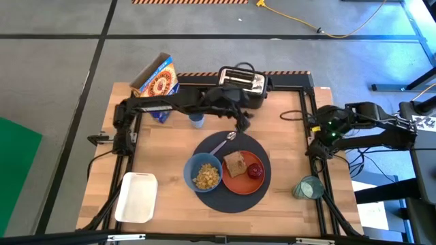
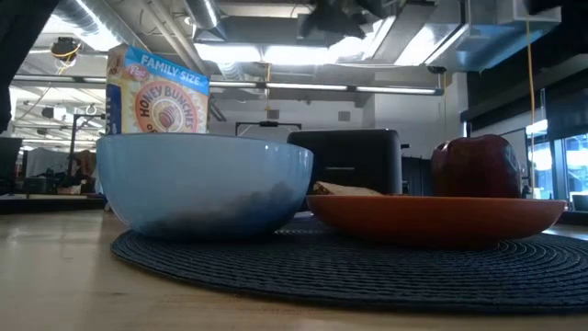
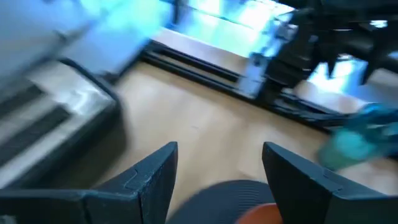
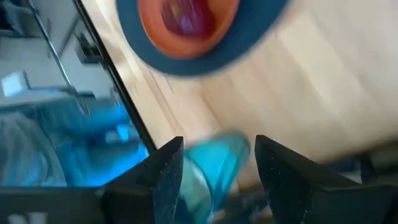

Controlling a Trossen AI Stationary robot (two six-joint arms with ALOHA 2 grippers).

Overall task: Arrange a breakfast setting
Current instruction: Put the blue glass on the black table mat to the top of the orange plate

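Wooden tabletop (image 1: 170, 160) before you carries a dark woven placemat (image 1: 235, 199) at its centre, holding a blue bowl (image 1: 203, 173) of cereal, an orange plate (image 1: 243, 182) with toast (image 1: 235, 163) and a red fruit (image 1: 255, 170). Your left gripper (image 3: 219, 163) hangs parted and empty near the spoon (image 1: 222, 143); your right gripper (image 4: 219, 158) stands spread over the teal glass (image 4: 211, 171), not clamped.

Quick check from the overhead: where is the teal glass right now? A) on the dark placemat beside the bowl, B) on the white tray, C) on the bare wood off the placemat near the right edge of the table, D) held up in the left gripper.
C: the teal glass stands on bare table wood, apart from the dark placemat, toward the right edge.
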